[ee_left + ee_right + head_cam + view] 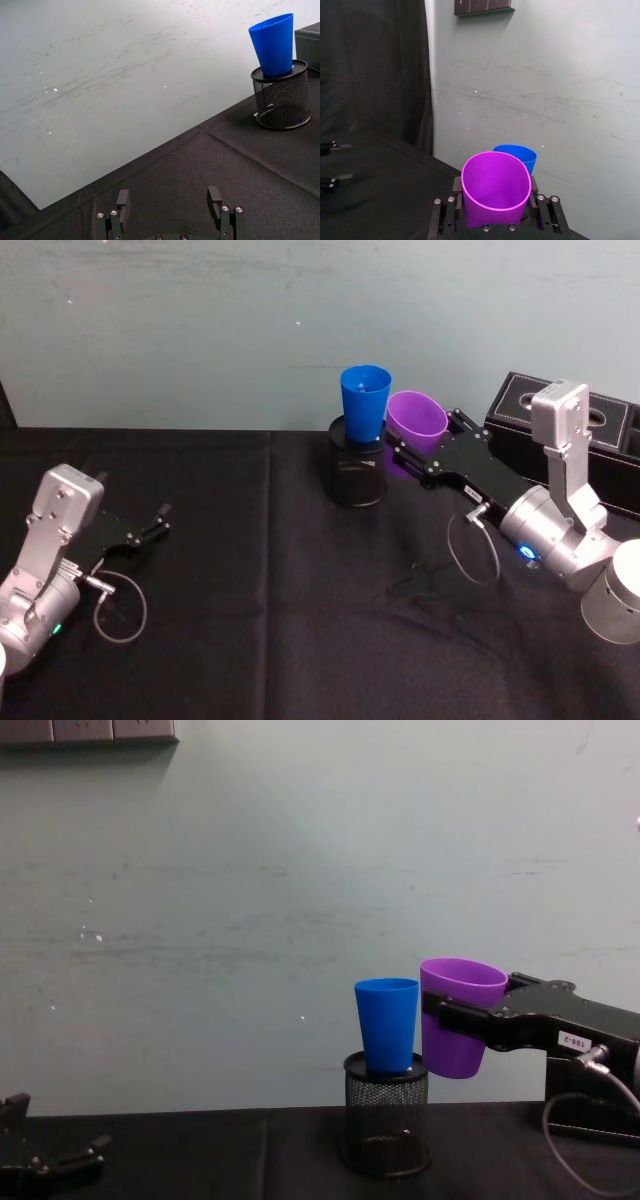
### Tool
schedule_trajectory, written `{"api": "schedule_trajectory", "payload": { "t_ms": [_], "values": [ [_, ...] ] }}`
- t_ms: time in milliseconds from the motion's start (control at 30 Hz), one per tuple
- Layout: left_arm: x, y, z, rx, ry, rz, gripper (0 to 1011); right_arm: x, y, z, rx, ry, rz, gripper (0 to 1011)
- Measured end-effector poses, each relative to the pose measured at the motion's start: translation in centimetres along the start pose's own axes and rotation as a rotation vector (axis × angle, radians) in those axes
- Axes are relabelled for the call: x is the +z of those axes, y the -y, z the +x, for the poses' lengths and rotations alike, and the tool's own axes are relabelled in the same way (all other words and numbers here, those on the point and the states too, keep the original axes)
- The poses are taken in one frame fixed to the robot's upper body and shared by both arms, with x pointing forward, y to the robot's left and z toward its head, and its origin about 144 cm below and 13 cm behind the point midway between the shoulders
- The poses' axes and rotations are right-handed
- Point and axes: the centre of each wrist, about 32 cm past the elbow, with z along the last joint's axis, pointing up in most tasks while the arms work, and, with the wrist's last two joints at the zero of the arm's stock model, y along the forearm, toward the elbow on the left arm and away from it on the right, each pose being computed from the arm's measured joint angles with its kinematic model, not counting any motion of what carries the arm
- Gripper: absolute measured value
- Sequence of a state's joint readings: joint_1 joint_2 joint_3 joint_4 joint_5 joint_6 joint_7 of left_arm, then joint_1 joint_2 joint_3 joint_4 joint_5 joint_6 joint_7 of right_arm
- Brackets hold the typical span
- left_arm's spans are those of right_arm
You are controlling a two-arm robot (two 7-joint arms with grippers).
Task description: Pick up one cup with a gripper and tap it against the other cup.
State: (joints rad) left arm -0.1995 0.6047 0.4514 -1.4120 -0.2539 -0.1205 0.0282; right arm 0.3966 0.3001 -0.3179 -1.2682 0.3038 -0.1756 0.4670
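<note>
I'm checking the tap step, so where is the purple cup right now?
The purple cup is held aloft in the right gripper, right of centre in the chest view, close beside the blue cup on the mesh holder.

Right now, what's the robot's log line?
right hand: shut on purple cup, lifted | blue cup: on mesh holder, beside purple cup | touching: cannot tell | left hand: open, parked

Base of the blue cup [387, 1020] is resting on top of the mesh pen holder [386, 1128]; whether the purple cup [452, 1058] touches it cannot be told.
</note>
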Motion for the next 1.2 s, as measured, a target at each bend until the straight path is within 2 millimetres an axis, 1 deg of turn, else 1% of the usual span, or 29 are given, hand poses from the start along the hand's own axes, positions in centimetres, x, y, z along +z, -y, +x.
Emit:
{"api": "schedule_trajectory", "payload": {
  "t_ms": [500, 1200],
  "values": [
    [0.0, 0.0, 0.0, 0.000, 0.000, 0.000, 1012, 0.9, 2.2, -0.4, 0.003, 0.033, -0.008, 729],
    [0.0, 0.0, 0.0, 0.000, 0.000, 0.000, 1011, 0.4, 4.1, -1.0, 0.015, 0.014, -0.032, 729]
  ]
}}
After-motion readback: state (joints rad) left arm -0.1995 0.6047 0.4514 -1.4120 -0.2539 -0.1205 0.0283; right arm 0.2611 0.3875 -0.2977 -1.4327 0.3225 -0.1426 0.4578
